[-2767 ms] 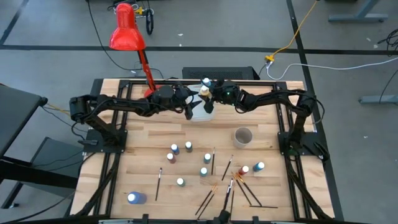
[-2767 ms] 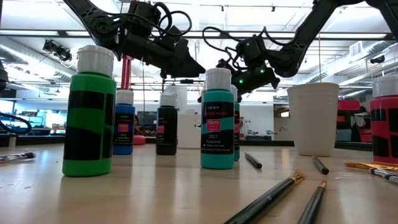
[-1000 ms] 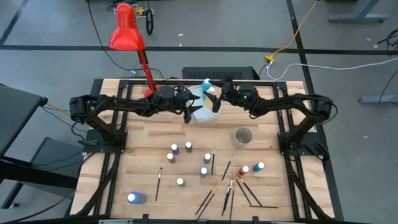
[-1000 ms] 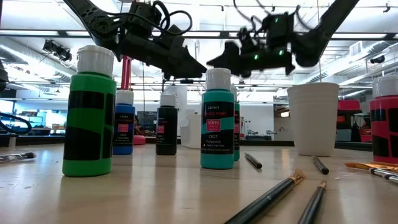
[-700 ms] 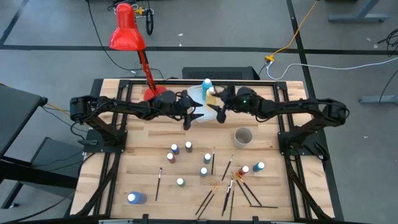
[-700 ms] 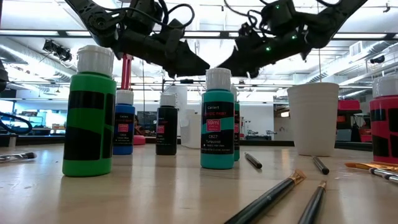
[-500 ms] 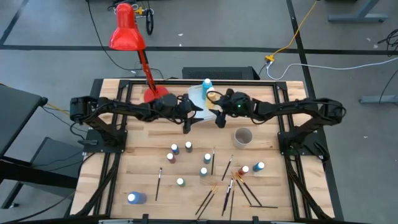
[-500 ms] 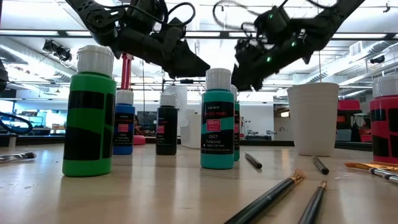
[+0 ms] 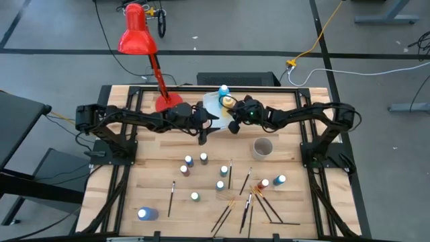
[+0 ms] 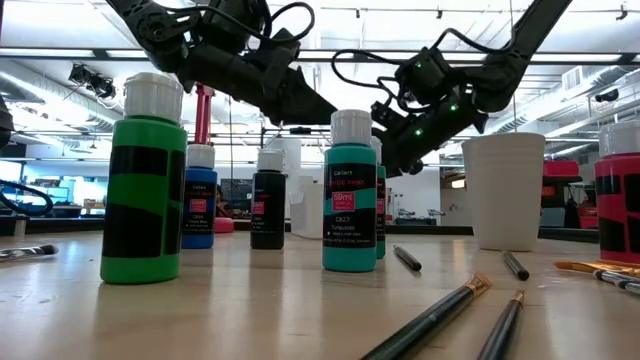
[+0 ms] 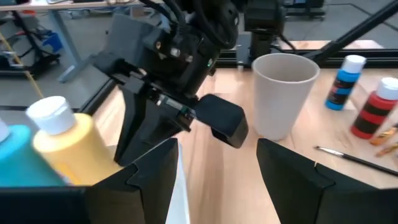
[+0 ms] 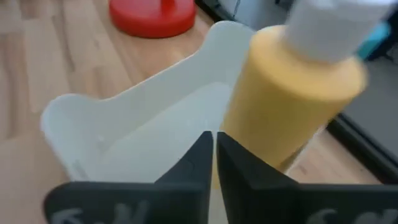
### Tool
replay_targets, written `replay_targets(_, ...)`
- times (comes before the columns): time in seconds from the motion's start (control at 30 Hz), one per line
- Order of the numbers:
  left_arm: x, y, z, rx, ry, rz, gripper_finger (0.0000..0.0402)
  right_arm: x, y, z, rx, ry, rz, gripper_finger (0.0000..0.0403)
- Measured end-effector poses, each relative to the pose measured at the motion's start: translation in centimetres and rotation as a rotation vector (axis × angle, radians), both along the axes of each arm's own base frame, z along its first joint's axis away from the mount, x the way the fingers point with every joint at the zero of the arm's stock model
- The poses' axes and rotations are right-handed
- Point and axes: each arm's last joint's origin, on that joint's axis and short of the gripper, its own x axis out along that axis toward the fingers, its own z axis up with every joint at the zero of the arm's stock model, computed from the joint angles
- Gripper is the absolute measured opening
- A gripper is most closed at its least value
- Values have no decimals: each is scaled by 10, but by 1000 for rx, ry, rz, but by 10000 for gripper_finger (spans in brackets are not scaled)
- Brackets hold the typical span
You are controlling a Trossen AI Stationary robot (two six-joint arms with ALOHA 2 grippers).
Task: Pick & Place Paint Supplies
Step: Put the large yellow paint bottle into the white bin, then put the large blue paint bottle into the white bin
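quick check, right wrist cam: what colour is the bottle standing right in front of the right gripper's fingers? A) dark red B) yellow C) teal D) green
B: the yellow bottle with a white cap fills the right wrist view just past the right gripper, beside the white tub.

At the far middle of the table [image 9: 154,158] sits a tub [image 9: 212,106], with a lamp base [image 9: 167,103] to its left, two bottles [image 9: 226,96] at its far right edge, the left gripper [image 9: 204,129] at its near left and the right gripper [image 9: 234,125] at its near right. A cup [image 9: 262,147] stands to the near right of the tub. Nearer still, loose bottles [image 9: 195,160] cluster at the middle with brushes [image 9: 246,202] fanned to their right, and one bottle [image 9: 144,214] lies alone at the near left corner
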Motion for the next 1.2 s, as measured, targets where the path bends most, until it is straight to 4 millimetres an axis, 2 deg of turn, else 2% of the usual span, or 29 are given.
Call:
replay_targets(0.1, 0, 0, 0, 2, 0, 8, 229, -1, -6, 1, -8, -21, -14, 4)
replay_targets(0.33, 0, 0, 0, 3, 0, 8, 229, -3, -13, 2, -12, -29, -34, 7)
replay_targets(0.73, 0, 0, 0, -3, 0, 4, 229, 3, -1, 2, 8, -44, 124, 2)
replay_targets(0.93, -4, -9, 2, 8, 38, -72, 229, 8, 19, 20, 1, -130, 242, 2)
replay_targets(1.07, -15, -21, 16, -8, 66, -134, 229, 10, 40, 34, 39, -194, 410, 10)
replay_targets(1.2, -30, -36, 34, -32, 62, -239, 229, 15, 66, 40, 59, -229, 552, 43)
